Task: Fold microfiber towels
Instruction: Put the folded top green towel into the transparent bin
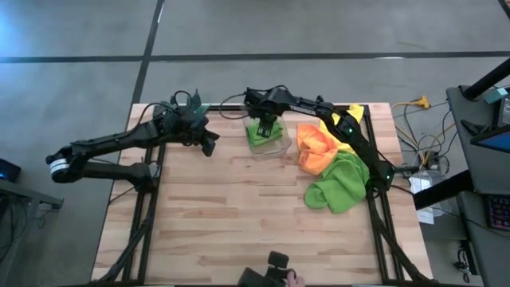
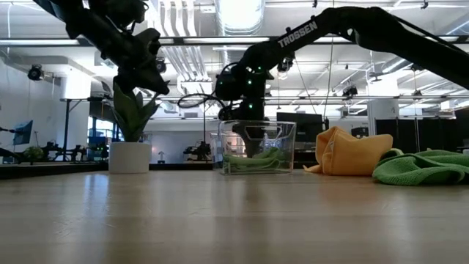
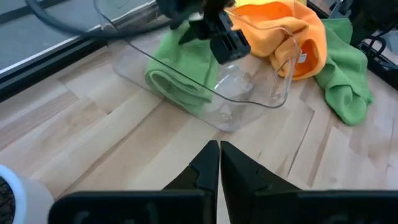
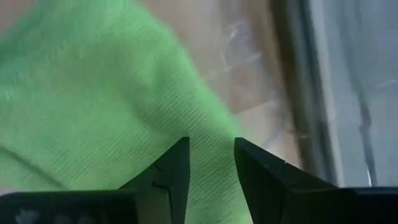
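Left to right across your table:

1. Potted plant point(image 2: 130, 139), white pot, at the far left edge. Not part of the task.

2. Left gripper point(image 1: 209, 144). You see it raised above the table, near the plant and to the left of the bin. Its fingers point(image 3: 205, 165) are pressed together with nothing between them.

3. Clear plastic bin point(image 1: 280, 146), far centre of the table. Inside lies one lime green towel point(image 3: 180, 74), folded into a thick soft pad with a rounded folded edge, resting against the bin floor.

4. Right gripper point(image 1: 264, 127). It reaches down into the bin, directly over the folded lime towel. In the right wrist view the fingers point(image 4: 174, 171) stand partly apart, with the green knit surface close beneath them; you cannot tell from these views whether they pinch the cloth or only hover at it.

5. Orange towel point(image 1: 316, 146), heaped loosely just to the right of the bin, crumpled and unfolded; a small white tag shows on it in the left wrist view, unreadable.

6. Yellow towel point(image 1: 353, 112), only a corner visible behind the right arm, at the far right of the table.

7. Second lime green towel point(image 1: 339, 183), a loose rumpled heap touching the orange one on its near side.

Writing: the right arm carries "TROSSEN" in white letters.
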### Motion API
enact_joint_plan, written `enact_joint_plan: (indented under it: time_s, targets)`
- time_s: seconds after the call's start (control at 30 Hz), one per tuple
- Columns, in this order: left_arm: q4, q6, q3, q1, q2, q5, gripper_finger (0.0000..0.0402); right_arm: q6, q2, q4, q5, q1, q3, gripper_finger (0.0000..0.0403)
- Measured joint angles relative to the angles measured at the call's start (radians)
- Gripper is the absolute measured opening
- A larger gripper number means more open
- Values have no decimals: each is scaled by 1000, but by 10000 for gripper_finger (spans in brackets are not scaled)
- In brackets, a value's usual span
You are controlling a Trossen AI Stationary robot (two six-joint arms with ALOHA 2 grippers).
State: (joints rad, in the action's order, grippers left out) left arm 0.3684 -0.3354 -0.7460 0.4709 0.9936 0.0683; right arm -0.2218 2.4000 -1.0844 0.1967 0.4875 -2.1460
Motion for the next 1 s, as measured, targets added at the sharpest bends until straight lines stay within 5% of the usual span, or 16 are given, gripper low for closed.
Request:
enact_joint_plan:
  time_s: [0.3,0.67,1.0]
  targets:
    - [-2,1,0,0,0,-2,0,-14,-42,-57,-346,-18,-18,121]
    - [-3,11,0,0,0,-22,0,-14,-42,-46,-290,-61,111,121]
    - [-21,27,1,0,8,-22,0,39,-30,66,-88,-48,105,121]
